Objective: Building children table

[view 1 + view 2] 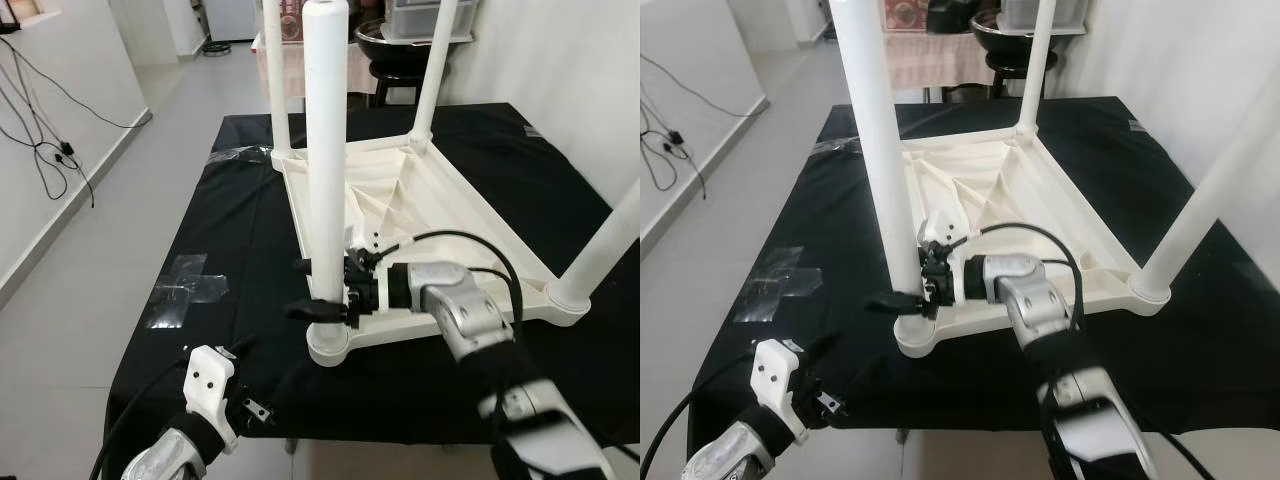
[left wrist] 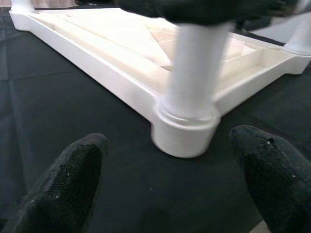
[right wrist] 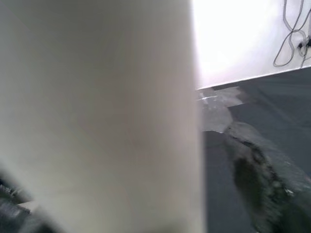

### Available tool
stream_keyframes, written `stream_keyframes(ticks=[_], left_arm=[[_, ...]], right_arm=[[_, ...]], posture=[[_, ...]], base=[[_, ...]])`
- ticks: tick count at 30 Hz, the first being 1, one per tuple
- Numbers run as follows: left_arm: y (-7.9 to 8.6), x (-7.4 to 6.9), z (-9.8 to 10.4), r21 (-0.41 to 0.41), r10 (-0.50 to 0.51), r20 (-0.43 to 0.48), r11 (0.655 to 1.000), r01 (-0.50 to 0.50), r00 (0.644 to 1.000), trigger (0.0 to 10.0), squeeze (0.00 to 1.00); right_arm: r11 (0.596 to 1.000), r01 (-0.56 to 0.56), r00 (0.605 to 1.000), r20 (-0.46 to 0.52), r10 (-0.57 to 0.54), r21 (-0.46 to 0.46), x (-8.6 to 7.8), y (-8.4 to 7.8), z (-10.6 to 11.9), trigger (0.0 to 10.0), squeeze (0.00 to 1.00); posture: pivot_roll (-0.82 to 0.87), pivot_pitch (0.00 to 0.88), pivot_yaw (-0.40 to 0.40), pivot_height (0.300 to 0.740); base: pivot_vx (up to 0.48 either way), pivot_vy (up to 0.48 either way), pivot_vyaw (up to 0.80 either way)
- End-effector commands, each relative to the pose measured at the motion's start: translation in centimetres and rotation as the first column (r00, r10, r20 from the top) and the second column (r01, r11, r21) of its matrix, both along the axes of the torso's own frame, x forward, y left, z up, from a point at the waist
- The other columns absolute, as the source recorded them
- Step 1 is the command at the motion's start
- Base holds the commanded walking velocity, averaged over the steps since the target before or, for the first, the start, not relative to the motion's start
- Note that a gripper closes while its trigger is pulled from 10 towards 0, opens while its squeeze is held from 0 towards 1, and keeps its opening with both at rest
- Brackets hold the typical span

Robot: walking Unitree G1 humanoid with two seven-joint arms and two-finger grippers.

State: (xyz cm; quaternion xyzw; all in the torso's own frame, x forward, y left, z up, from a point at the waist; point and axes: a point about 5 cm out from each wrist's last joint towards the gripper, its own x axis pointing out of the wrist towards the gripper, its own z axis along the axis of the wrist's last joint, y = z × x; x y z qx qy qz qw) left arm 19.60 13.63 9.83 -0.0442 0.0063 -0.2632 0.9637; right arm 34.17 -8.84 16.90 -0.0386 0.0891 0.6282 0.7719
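Upturned white table (image 1: 430,200) on black cloth (image 1: 230,230), four legs standing in corner sockets. Right gripper (image 1: 322,290) clamped around near leg (image 1: 327,150) low down, seemingly seating it. Left gripper (image 2: 165,179) spread wide, empty, nearby. Assembly judged almost finished.

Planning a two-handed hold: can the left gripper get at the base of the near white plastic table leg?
Probably yes: the left gripper is open, facing the near white leg's base across bare black cloth.
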Motion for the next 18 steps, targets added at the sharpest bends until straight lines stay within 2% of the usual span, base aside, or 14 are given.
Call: stream_keyframes(ticks=[1, 5, 9, 12, 13, 14, 15, 16, 17, 18], left_arm=[[0.1, 0.0, -0.4, 0.01, 0.008, -0.009, 1.0, -0.008, 1.0, 10.0, 0.0], [-0.1, 0.2, -0.5, -0.013, -0.012, -0.014, 1.0, 0.012, 1.0, 10.0, 0.0], [-0.2, 0.2, -0.5, -0.01, -0.03, -0.018, 1.0, 0.03, 0.999, 10.0, 0.0], [-0.1, 0.1, -0.5, -0.013, -0.028, -0.019, 1.0, 0.028, 0.999, 10.0, 0.0], [-0.1, 0.1, -0.5, -0.013, -0.028, -0.019, 1.0, 0.028, 0.999, 10.0, 0.0], [-0.1, 0.0, -0.4, -0.014, -0.026, -0.018, 1.0, 0.026, 1.0, 10.0, 0.0], [0.0, 0.0, -0.4, -0.014, -0.023, -0.016, 1.0, 0.022, 1.0, 10.0, 0.0], [0.0, 0.0, -0.4, -0.014, -0.023, -0.016, 1.0, 0.022, 1.0, 10.0, 0.0], [0.2, 0.0, -0.4, -0.013, -0.019, -0.015, 1.0, 0.019, 1.0, 10.0, 0.0], [0.3, 0.0, -0.3, -0.013, -0.017, -0.014, 1.0, 0.017, 1.0, 10.0, 0.0]], right_arm=[[0.999, 0.002, 1.0, 0.02, -0.003, 0.036, 0.7, 0.0, 0.9, 0.0, 0.0], [0.998, 0.0, 1.0, -0.007, 0.0, 0.065, 1.4, -0.6, 0.9, 0.0, 0.0], [0.999, 0.014, 1.0, -0.002, -0.014, 0.052, 1.4, -1.1, 0.1, 0.0, 0.0], [0.994, 0.07, 0.997, -0.017, -0.069, 0.085, -0.1, -1.3, -1.2, 0.0, 0.0], [0.994, 0.07, 0.997, -0.017, -0.069, 0.085, -0.1, -1.3, -1.2, 0.0, 0.0], [0.989, 0.114, 0.993, -0.022, -0.112, 0.094, -0.8, -1.1, -1.8, 0.0, 0.0], [0.928, 0.367, 0.93, -0.006, -0.368, 0.07, -1.1, -0.4, -3.0, 0.0, 0.0], [0.928, 0.367, 0.93, -0.006, -0.368, 0.07, -1.1, -0.4, -3.0, 0.0, 0.0], [0.752, 0.659, 0.752, -0.001, -0.659, -0.023, -2.3, -1.2, -5.0, 0.0, 0.0], [0.559, 0.824, 0.564, 0.031, -0.825, -0.097, -3.5, -2.4, -6.1, 0.0, 0.0]], posture=[[0.04, 0.0, -0.007, 0.74], [0.04, 0.0, -0.012, 0.74], [0.04, 0.0, -0.013, 0.74], [0.03, 0.0, -0.008, 0.74], [0.03, 0.0, -0.008, 0.74], [0.03, 0.0, -0.008, 0.74], [0.02, 0.0, -0.003, 0.74], [0.02, 0.0, -0.003, 0.74], [0.0, 0.0, 0.004, 0.74], [0.0, 0.0, 0.005, 0.74]], base=[[0.0, 0.0, 0.0], [0.0, 0.0, 0.0], [0.0, 0.0, 0.0], [0.0, 0.0, 0.0], [0.0, 0.0, 0.0], [0.0, 0.0, 0.0], [0.0, 0.0, 0.0], [0.0, 0.0, 0.0], [0.0, 0.0, 0.0], [0.0, 0.0, 0.0]])
